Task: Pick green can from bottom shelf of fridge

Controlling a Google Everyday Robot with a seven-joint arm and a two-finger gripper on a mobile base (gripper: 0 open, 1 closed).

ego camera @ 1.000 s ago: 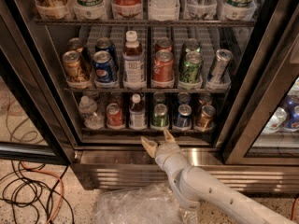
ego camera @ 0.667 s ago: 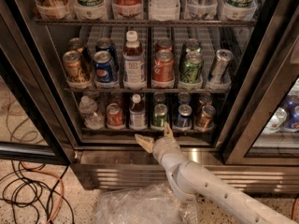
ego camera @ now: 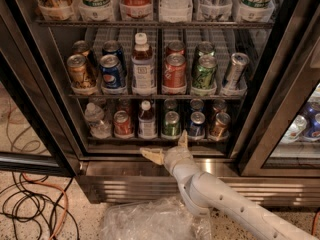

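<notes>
— That small bright-green aluminium can (ego camera: 171, 124): glossy painted metal, bare silvery top?
— Yes. Standing on the dark wire bottom shelf (ego camera: 131, 139): thin metal rail, clear plastic dividers.
— And the tall stainless-steel fridge (ego camera: 125, 181)?
— Brushed steel, ribbed at the base.
— The two-finger gripper (ego camera: 167, 146), just before that rail?
— Smooth matt pale plastic, cream fingers spread apart.
— On the floor, a crumpled clear plastic sheet (ego camera: 150, 221): shiny, wrinkled.

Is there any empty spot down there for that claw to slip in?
Hardly. The bottom shelf is packed lane to lane, green can between a small bottle and blue can. Bare room: the steel sill left of the open gripper.
</notes>
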